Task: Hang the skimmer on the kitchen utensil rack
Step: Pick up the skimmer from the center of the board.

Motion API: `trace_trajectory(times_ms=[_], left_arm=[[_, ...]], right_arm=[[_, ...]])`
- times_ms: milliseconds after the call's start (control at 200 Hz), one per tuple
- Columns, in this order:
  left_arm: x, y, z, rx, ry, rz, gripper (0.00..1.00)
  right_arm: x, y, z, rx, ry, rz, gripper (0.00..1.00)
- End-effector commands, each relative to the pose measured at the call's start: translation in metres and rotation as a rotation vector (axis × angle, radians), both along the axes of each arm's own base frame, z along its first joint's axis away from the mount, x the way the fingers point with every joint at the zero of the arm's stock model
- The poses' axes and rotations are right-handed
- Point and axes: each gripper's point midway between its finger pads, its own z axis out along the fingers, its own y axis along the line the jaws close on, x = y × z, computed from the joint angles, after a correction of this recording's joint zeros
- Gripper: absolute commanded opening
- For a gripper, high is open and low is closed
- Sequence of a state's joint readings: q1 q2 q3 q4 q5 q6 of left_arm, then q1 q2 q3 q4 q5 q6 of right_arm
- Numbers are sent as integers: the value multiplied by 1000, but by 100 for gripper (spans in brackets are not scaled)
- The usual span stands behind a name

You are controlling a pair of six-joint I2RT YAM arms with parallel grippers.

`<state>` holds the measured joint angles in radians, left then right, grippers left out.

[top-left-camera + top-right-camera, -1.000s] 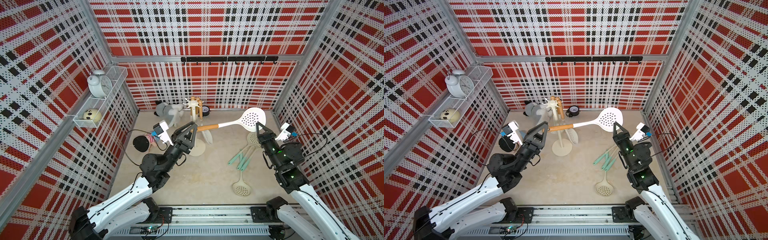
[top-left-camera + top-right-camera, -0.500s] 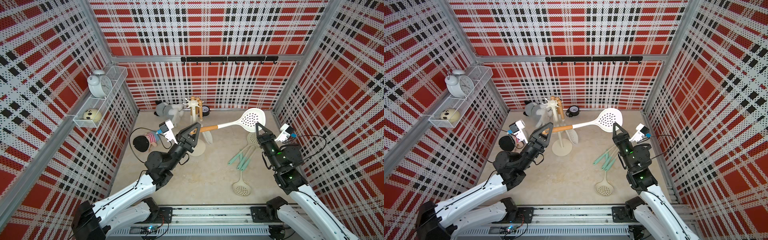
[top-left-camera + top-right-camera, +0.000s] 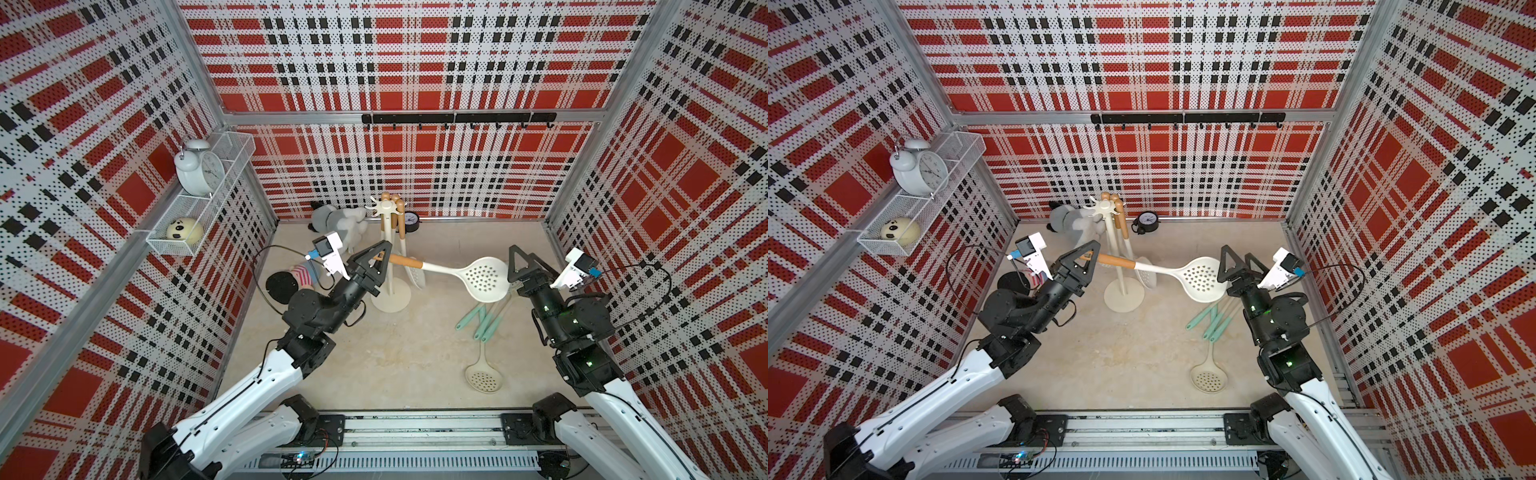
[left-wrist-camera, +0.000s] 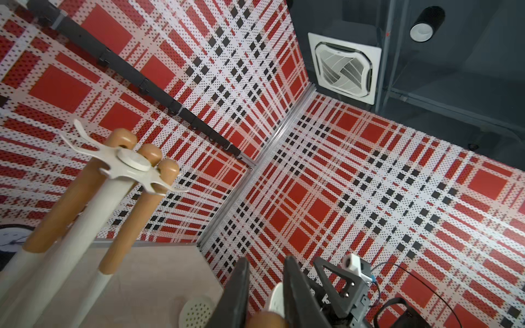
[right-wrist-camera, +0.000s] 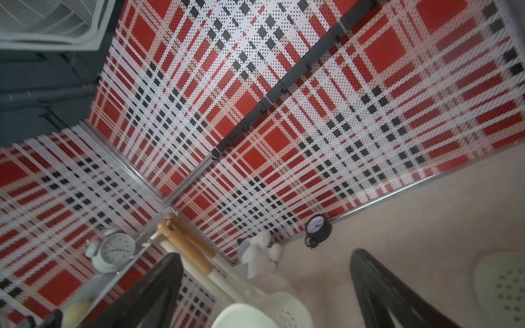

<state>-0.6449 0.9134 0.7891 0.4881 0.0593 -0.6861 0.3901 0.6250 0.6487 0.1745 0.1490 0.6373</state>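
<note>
Left wrist view: one kitchen utensil rack (image 4: 133, 164), three wooden handles (image 4: 137, 221) hanging.

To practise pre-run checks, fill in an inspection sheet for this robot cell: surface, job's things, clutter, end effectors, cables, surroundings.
Surface: beige tabletop; no spills seen.
Job's things: skimmer held off the tabletop, handle crossing the rack pole, not yet hung. The rack stands upright with wood-handled utensils on it.
Clutter: second skimmer, teal utensils, plush toy and small clock on the tabletop.
End effectors: left end effector shut on the skimmer's handle; right end effector open beside its head.
Cables: left cable and right cable loop off the wrist cameras; no snag seen.
Surroundings: plaid walls, hook rail, wire shelf with alarm clock.
</note>
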Motion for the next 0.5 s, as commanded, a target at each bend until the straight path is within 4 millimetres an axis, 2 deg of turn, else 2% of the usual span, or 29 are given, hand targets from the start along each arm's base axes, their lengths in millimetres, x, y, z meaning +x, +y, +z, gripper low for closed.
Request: trace_trajectory(times_ms=[0,135,266,386,496], left_arm=[[3,5,-6,177,71,7,0],[12,1,-24,343,161,-4,0],[12,0,-25,386,188,-9,0],[11,-4,-21,398,185,-28,0],[11,-6,-17,398,180,-37,0]], right_arm=[[-5,17,7,-459,-72,24,97],[-10,92,4,-655,-105,392,92],[-23,157,-6,-871,-146,498,92],[-34,201,-8,-934,-183,627,89],[-41,226,-6,-917,-214,719,84]])
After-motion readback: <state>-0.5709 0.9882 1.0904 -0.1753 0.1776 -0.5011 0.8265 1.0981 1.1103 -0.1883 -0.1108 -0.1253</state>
